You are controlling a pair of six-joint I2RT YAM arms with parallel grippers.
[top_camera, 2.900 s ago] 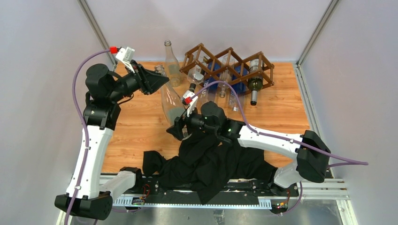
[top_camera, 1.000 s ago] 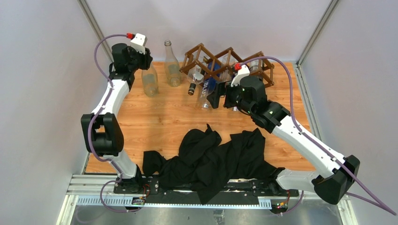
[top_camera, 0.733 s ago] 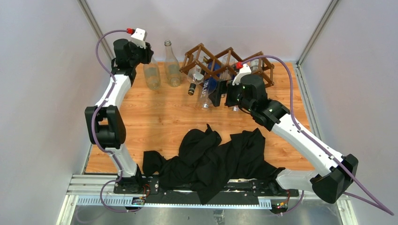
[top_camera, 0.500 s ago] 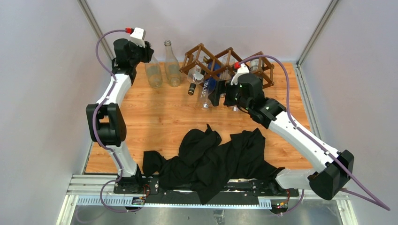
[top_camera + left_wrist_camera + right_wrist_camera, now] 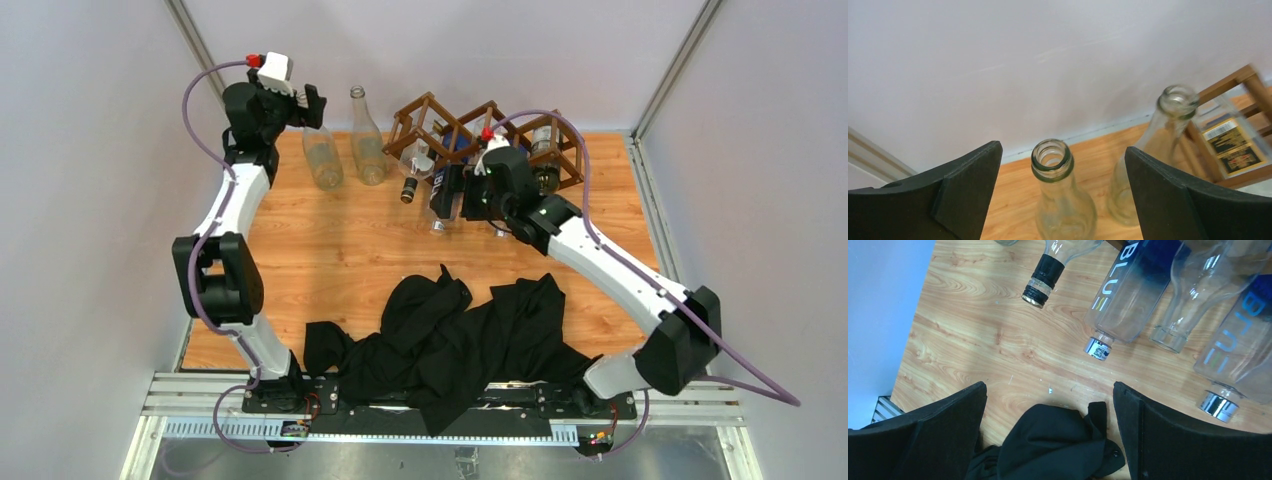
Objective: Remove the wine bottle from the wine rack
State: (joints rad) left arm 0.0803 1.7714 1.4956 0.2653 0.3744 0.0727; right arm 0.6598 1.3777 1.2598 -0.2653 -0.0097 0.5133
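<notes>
The dark brown wine rack stands at the back of the table, and several wine bottles lie in its cells with their necks toward me. The right wrist view shows a black-capped neck, two clear "BLUE" bottles and a plain clear bottle. My right gripper hangs open just in front of those necks, holding nothing. My left gripper is open at the back left, its fingers apart on either side of the mouth of an upright clear bottle.
A second upright clear bottle stands between the first one and the rack. A black cloth lies heaped along the near edge. The back wall is close behind the left gripper.
The left gripper has opened and let go of the upright clear bottle, which stays standing by the back wall. The right arm has shifted right and toward the rack's front.
</notes>
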